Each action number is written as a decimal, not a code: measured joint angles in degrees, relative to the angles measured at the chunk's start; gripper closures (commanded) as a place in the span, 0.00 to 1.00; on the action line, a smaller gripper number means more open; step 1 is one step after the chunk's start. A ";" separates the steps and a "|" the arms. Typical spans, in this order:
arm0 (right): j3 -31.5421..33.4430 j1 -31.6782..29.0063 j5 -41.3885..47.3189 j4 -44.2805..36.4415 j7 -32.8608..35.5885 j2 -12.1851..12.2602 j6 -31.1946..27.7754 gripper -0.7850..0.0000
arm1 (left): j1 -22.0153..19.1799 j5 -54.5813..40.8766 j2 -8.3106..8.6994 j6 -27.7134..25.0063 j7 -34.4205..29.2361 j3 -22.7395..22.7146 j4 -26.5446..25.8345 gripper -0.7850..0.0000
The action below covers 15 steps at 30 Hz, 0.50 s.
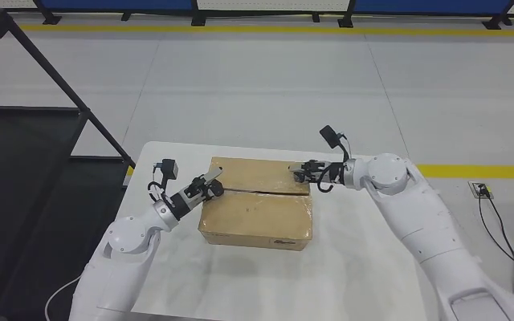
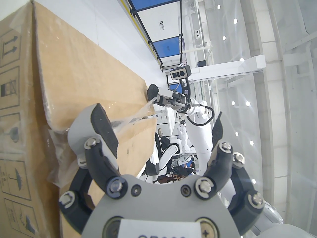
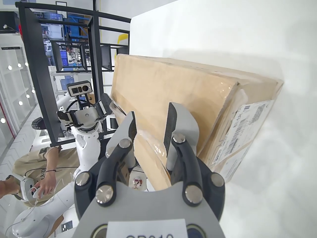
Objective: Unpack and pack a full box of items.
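The box (image 1: pixel 257 210) sits shut on the bench (image 1: pixel 353 265), closer to the far edge than the near one and about midway between the left and right edges. Its 2 top flaps meet in a seam sealed with clear tape (image 2: pixel 138 115).

The left claw (image 2: pixel 158 117) is wide open at the seam's left end. 1 pad touches the crinkled tape there and the other is in free air, holding nothing. The right claw (image 3: pixel 152 111) is at the seam's right end, parted more narrowly, astride the taped flap edge and gripping nothing that I can make out.

The cardboard looks stiff but dents at the corners. A full box is probably heavy, so it is better to work the flaps than to lift it. The tape looks slick and stretchy. The loose, wrinkled ends seem the best hold.

There is open bench in front of the box and to its right for laying items out. A black frame (image 1: pixel 48 120) crowds the left edge.
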 measured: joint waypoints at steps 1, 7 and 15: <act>-0.14 0.07 -0.13 0.08 0.10 -0.08 0.02 0.69 | 0.00 -0.01 0.01 0.00 -0.02 -0.02 0.00 0.00; -0.44 0.29 0.42 0.73 1.88 -0.41 -1.31 1.00 | 0.04 0.07 0.05 -0.06 0.05 -0.09 -0.11 0.00; 1.04 -0.47 2.24 0.93 2.82 -0.15 -3.81 1.00 | 0.20 0.11 0.08 0.10 0.20 -0.05 -0.41 0.00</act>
